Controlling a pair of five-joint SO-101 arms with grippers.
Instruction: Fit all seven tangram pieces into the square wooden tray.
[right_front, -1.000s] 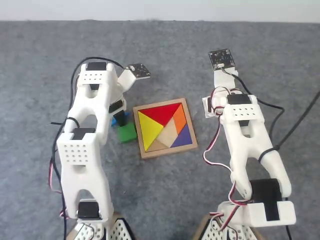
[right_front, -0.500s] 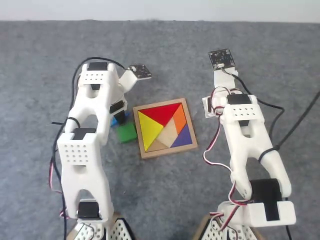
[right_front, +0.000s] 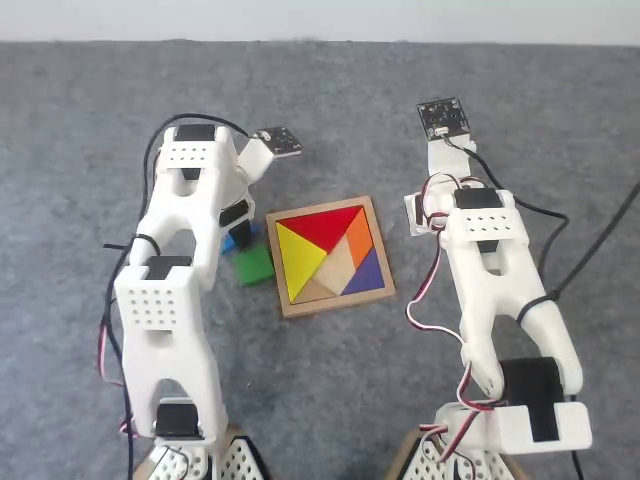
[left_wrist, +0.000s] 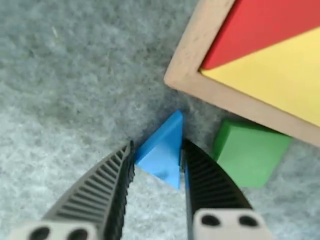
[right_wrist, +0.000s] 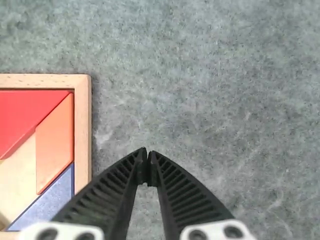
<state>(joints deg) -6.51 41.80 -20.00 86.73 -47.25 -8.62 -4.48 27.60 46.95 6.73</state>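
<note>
The tray (right_front: 379, 252) is seen in the middle of a grey carpet (right_front: 90, 120), between the two arms and turned slightly askew. Inside it a red triangle (right_front: 325, 227) is laid at the far side and a yellow triangle (right_front: 294, 256) at the left. An orange piece (right_front: 361, 240) and a purple piece (right_front: 366, 275) are set along the right side. A pale area and a brown area are seen among them; whether these are pieces or bare tray floor cannot be told.

A green square (right_front: 254, 264) is placed on the carpet just left of the tray. A blue triangle (left_wrist: 162, 152) is found just beyond it, near the tray's left corner. The blue triangle is clamped between the fingers of the left gripper (left_wrist: 157, 148), low on the carpet.

The right gripper (right_wrist: 146, 159) is held over bare carpet just right of the tray, its fingers pressed together with nothing between them.
</note>
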